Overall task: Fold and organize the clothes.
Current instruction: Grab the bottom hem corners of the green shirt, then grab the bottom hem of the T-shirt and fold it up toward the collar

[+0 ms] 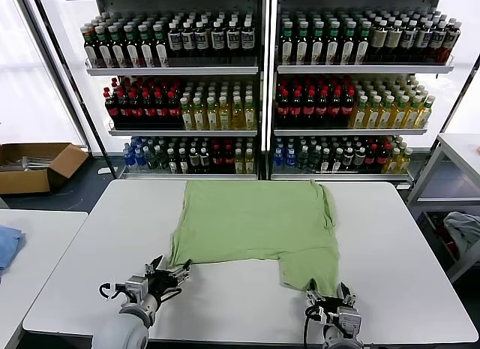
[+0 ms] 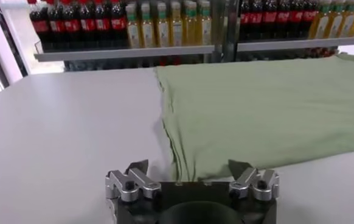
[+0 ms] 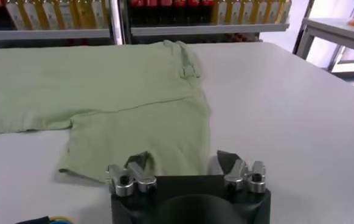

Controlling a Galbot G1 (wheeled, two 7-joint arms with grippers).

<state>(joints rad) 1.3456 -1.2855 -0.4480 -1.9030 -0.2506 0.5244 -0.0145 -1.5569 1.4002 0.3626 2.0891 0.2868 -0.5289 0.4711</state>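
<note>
The clothes are one light green shirt (image 1: 255,221) lying flat on the white table (image 1: 405,236), with one part reaching toward the near edge on the right. My left gripper (image 1: 169,274) is low at the shirt's near left corner. It is open, and the folded cloth edge (image 2: 177,164) lies just ahead between its fingers (image 2: 137,165). My right gripper (image 1: 328,295) is at the near end of the protruding part (image 3: 134,140). It is open too, with the cloth's hem between its fingertips (image 3: 139,159).
Shelves of bottles (image 1: 255,86) stand behind the table. A cardboard box (image 1: 34,165) sits on the floor at the left. A blue cloth (image 1: 7,244) lies on the left side table and a grey-blue cloth (image 1: 465,233) beyond the right edge.
</note>
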